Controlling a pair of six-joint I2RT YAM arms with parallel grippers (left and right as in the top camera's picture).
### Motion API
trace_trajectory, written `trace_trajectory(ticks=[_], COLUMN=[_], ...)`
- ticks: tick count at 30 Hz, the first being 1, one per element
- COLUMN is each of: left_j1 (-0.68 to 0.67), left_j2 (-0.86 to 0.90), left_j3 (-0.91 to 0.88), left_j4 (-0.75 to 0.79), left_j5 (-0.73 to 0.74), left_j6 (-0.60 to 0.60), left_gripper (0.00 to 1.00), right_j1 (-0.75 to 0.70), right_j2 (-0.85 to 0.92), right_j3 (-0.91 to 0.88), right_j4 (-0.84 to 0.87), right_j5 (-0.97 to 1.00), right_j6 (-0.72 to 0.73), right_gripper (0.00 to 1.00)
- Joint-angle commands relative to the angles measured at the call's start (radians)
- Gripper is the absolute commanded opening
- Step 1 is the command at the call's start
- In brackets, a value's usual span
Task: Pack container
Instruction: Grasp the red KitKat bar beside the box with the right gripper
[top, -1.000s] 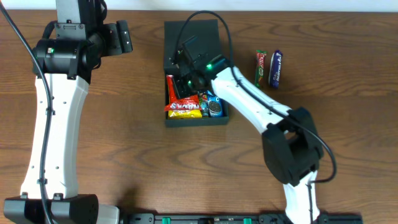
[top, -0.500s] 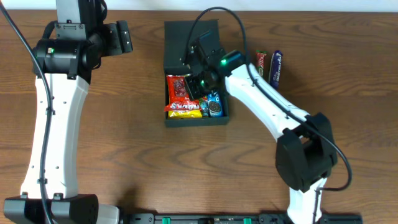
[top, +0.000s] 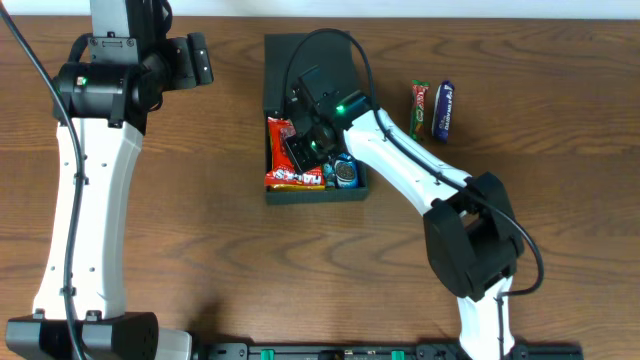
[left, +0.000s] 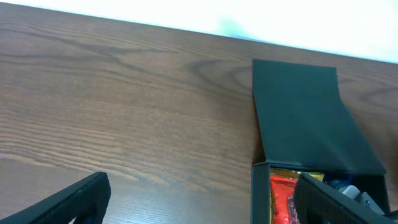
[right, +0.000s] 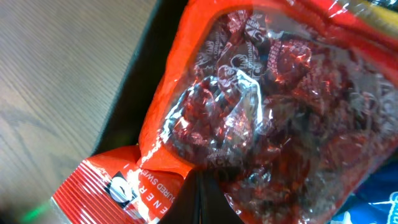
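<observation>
A: What changed in the last half second?

B: The right claw (top: 303, 148) has swung back from the container's right wall, toward the desk's left edge. It now sits low inside, over the red packet (right: 249, 112).

A: Is it gripping that packet?

B: I cannot tell. The wrist view shows only crinkled wrapper and two dark fingertips, shut together, pressed close against it.

A: And the left claw (left: 202, 190)?

B: It is spread wide and holds nothing, above bare desk (top: 200, 220) near the far left corner.

A: Where is the container (top: 315, 195)?

B: At the middle of the desk's far edge. It is a shallow, matte, dark cardboard box. Its flap lid (left: 298, 118) is folded open toward that edge.

A: What is in it?

B: The red packet is glossy, with a clear window showing wrapped sweets. A blue packet (top: 346, 172) sits in the corner beside it.

A: Anything outside?

B: Two slim bars lie side by side toward the far right corner, one red and green (top: 421, 104), one dark blue (top: 444, 110).
</observation>
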Motion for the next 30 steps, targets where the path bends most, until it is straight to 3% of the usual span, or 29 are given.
trace_trajectory(ticks=[1, 9, 22, 23, 28, 30], left_j1=[0.003, 0.003, 0.003, 0.003, 0.003, 0.003], left_j2=[-0.009, -0.009, -0.009, -0.009, -0.009, -0.009], left_j3=[-0.003, -0.003, -0.003, -0.003, -0.003, -0.003], left_j4=[0.0, 0.0, 0.0, 0.0, 0.0, 0.0], left_j5=[0.003, 0.003, 0.003, 0.003, 0.003, 0.003], left_j6=[0.011, 0.011, 0.011, 0.011, 0.011, 0.011], left_gripper=[0.95, 0.95, 0.95, 0.95, 0.95, 0.95], right_j1=[-0.035, -0.223, -0.434, -0.44, -0.453, -0.453], right_j2=[-0.024, -0.101, 0.028, 0.04, 0.108, 0.126], right_j3=[0.06, 0.091, 0.07, 0.07, 0.07, 0.07], right_j4=[-0.001, -0.019, -0.053, -0.054, -0.051, -0.043], right_j5=[-0.028, 0.216, 0.508, 0.506, 0.5, 0.5], right_j6=[-0.022, 0.032, 0.1, 0.104, 0.103, 0.103], right_gripper=[0.01, 0.01, 0.03, 0.06, 0.55, 0.57])
